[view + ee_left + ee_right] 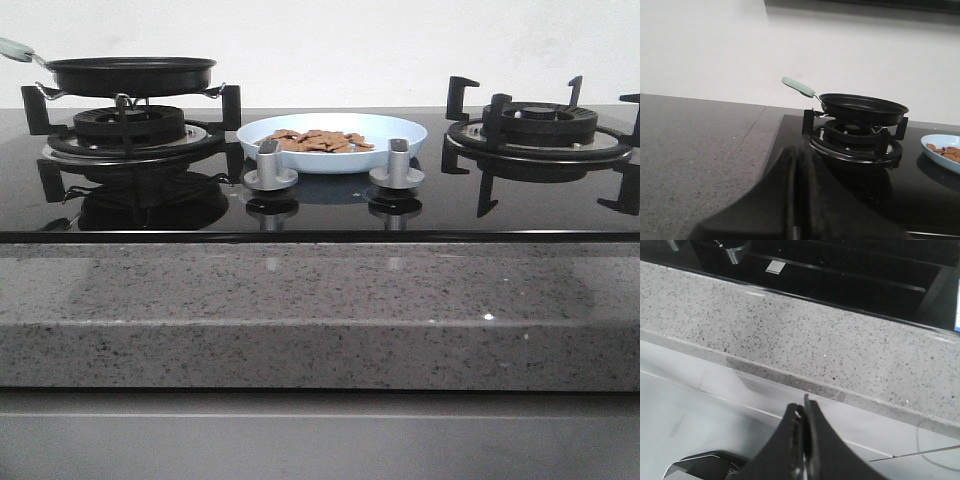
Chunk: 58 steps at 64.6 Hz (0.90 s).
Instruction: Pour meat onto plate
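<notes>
The pale light-blue plate [332, 142] sits on the black glass hob between the two burners, behind the knobs. The meat [318, 140], a loose heap of reddish-brown pieces, lies in it. The plate's edge with meat also shows in the left wrist view [943, 151]. The black frying pan [130, 73] with a pale handle rests empty on the left burner, also seen in the left wrist view [862, 107]. My left gripper [799, 152] is shut and empty, to the left of the pan's burner. My right gripper [802, 407] is shut and empty, below the counter's front edge.
The right burner grate [540, 135] stands at the right of the hob. Two silver knobs [271, 168] [397, 166] stand in front of the plate. A speckled grey stone counter [320, 310] runs along the front, and also to the left of the hob [695, 145].
</notes>
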Each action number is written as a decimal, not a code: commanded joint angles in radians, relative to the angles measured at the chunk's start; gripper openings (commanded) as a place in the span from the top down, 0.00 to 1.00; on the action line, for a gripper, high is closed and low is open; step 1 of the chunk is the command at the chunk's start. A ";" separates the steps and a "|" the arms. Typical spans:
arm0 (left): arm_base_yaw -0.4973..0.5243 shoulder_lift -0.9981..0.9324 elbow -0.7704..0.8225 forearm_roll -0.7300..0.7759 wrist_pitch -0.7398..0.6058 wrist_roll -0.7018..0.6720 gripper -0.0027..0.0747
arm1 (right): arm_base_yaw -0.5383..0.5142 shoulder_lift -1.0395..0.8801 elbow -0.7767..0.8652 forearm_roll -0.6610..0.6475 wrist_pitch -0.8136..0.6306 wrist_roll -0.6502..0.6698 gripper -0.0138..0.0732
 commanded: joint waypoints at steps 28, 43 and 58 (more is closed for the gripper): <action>0.000 -0.015 0.008 -0.010 -0.087 0.001 0.99 | -0.008 0.007 -0.021 0.013 -0.054 -0.003 0.92; 0.000 -0.015 0.008 -0.010 -0.087 0.001 0.99 | -0.008 -0.037 0.001 -0.027 -0.161 -0.011 0.92; 0.000 -0.015 0.008 -0.010 -0.087 0.001 0.99 | 0.002 -0.237 0.171 -0.029 -0.508 -0.011 0.92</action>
